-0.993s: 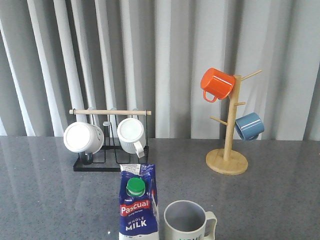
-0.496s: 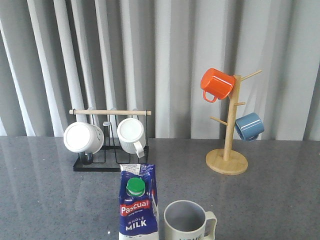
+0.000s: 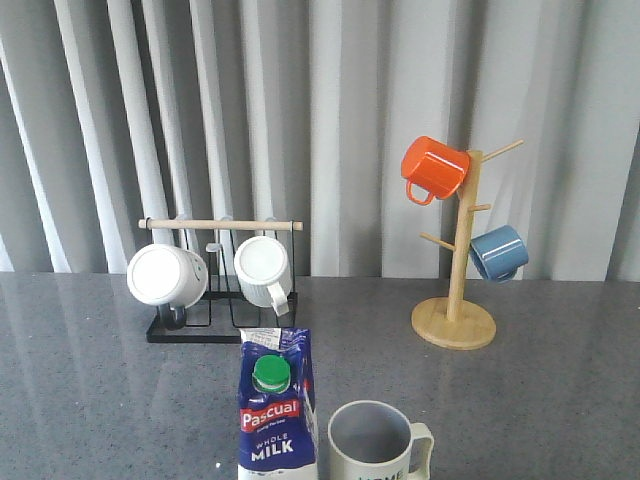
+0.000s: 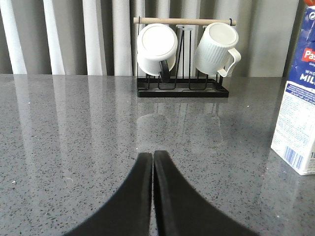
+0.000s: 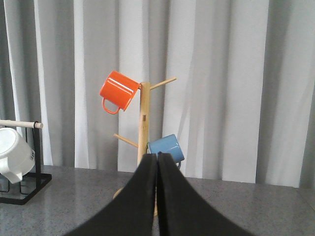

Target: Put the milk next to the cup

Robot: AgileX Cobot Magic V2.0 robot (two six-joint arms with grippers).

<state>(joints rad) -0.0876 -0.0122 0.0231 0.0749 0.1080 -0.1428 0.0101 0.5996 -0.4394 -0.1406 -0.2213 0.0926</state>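
Observation:
The milk, a dark-blue and white carton with a green cap, stands upright at the table's front edge in the front view. Just to its right stands the cup, a white mug with a grey-blue inside and its handle to the right. A narrow gap separates them. In the left wrist view the milk shows at the edge, well away from my left gripper, which is shut and empty. My right gripper is shut and empty, facing the wooden mug tree. Neither gripper appears in the front view.
A black rack with a wooden bar holds two white mugs at the back left. A wooden mug tree with an orange mug and a blue mug stands at the back right. Grey curtains hang behind the table.

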